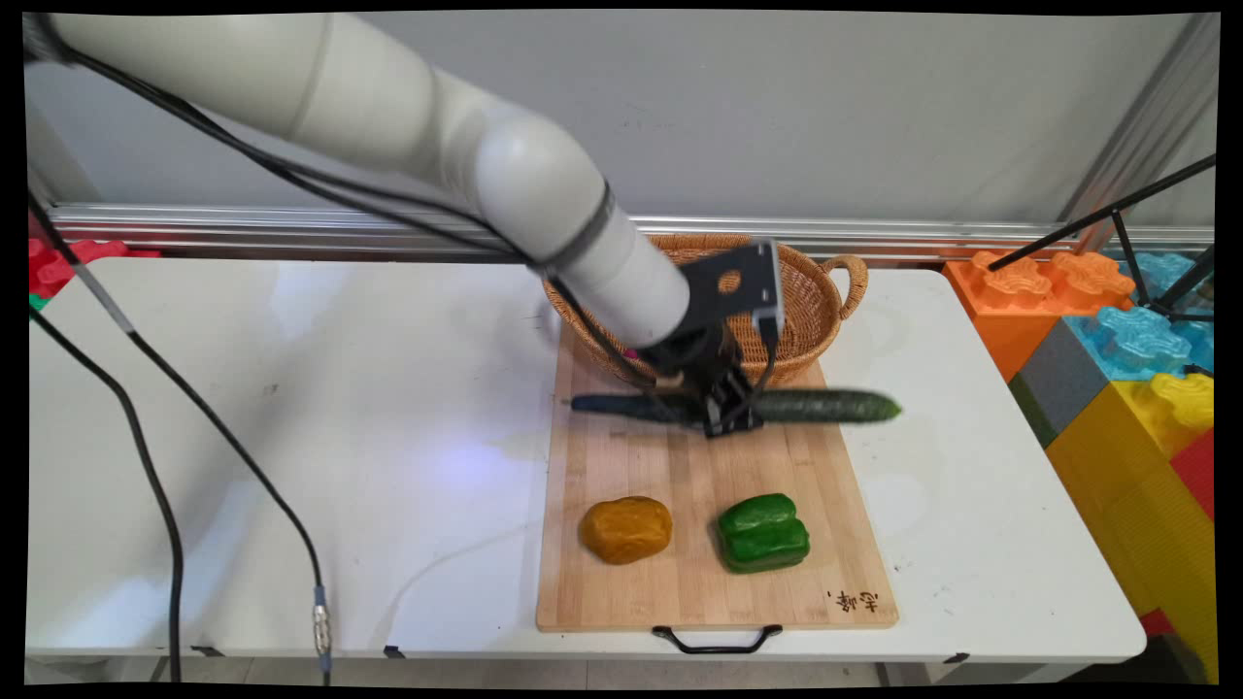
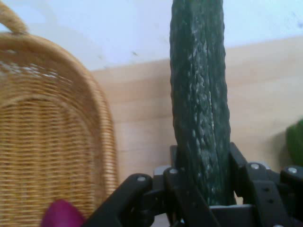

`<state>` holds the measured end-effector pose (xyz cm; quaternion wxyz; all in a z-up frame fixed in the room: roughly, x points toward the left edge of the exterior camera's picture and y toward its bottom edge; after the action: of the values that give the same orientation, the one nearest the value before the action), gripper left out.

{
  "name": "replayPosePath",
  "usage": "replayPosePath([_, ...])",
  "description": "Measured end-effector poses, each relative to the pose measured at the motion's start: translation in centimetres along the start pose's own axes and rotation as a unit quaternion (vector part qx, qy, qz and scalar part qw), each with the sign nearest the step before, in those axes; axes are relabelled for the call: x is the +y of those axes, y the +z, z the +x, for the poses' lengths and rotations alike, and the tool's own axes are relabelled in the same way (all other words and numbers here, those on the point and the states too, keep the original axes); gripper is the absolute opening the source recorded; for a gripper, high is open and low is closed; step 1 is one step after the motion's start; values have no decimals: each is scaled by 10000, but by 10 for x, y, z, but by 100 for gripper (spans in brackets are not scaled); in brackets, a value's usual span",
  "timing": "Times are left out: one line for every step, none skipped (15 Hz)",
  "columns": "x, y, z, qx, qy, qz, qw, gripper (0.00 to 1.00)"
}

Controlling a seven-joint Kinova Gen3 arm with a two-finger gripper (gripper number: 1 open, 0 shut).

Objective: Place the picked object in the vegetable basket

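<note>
A long dark green cucumber (image 1: 825, 405) lies level just above the far end of the wooden cutting board (image 1: 680, 582), held at its middle by my gripper (image 1: 726, 413), which is shut on it. In the hand view the cucumber (image 2: 201, 104) runs up the picture from between the fingers (image 2: 182, 189). The wicker basket (image 1: 811, 311) stands right behind the gripper, at the board's far end, and fills the hand view's left side (image 2: 52, 137). Something magenta (image 2: 61, 215) shows inside the basket, mostly hidden.
A brown potato (image 1: 626, 529) and a green bell pepper (image 1: 764, 532) lie on the near half of the board. Big coloured toy blocks (image 1: 1117, 349) stand off the table's right end. Black cables (image 1: 165, 505) hang over the table's left side.
</note>
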<state>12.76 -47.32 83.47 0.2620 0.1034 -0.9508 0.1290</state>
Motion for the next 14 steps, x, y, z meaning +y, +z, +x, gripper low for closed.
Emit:
replayPosePath([-7,-11,5,71,-55,68,9999,0])
replayPosePath([-14,-20,9,139,-109,145,9997,0])
replayPosePath([-21,-27,12,201,-153,230,9994,0])
replayPosePath([-32,-34,16,283,-224,355,9987,0])
replayPosePath([-42,-38,18,347,-289,476,9978,0])
replayPosePath([-53,-41,19,413,-366,607,9966,0])
replayPosePath([-69,-43,18,489,-490,783,9945,0])
replayPosePath([-78,-42,17,529,-579,892,9929,0])
replayPosePath([-86,-41,16,560,-656,975,9915,0])
replayPosePath([-96,-37,12,595,-776,1084,9893,0])
replayPosePath([-103,-33,10,614,-860,1150,9877,0])
replayPosePath([-112,-27,6,639,-989,1244,9852,0])
replayPosePath([-118,-22,2,651,-1074,1301,9835,0])
replayPosePath([-127,-14,-3,665,-1196,1375,9810,0])
